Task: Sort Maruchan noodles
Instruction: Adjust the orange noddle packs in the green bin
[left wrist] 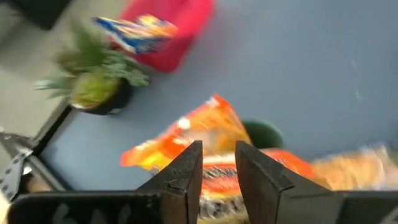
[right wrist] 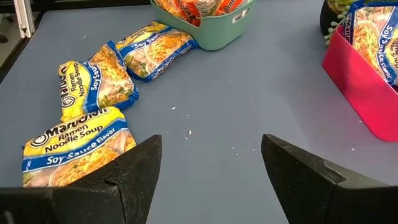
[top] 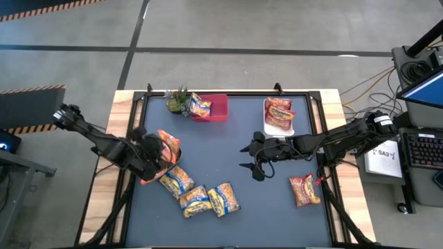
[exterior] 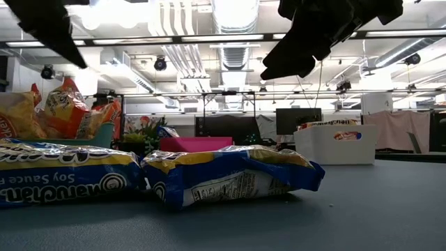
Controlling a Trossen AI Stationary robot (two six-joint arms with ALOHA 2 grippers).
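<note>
Orange noodle packets (left wrist: 205, 134) lie piled in a green bin (left wrist: 264, 132) at the table's left; the bin also shows in the right wrist view (right wrist: 227, 31). My left gripper (left wrist: 219, 152) hangs just above that pile (top: 168, 144), its fingers a narrow gap apart with nothing between them. Three yellow-and-blue packets (top: 176, 181) (top: 195, 200) (top: 223, 198) lie flat on the table near the front left. A red packet (top: 304, 190) lies flat at the front right. My right gripper (top: 250, 158) hovers open over the table's middle, holding nothing.
A red bin (top: 220, 111) at the back holds a yellow-and-blue packet (top: 199, 105), with a small green plant (top: 178, 100) beside it. A white bin (top: 266, 124) at the back right holds red packets (top: 279, 113). Bare table lies between the two arms.
</note>
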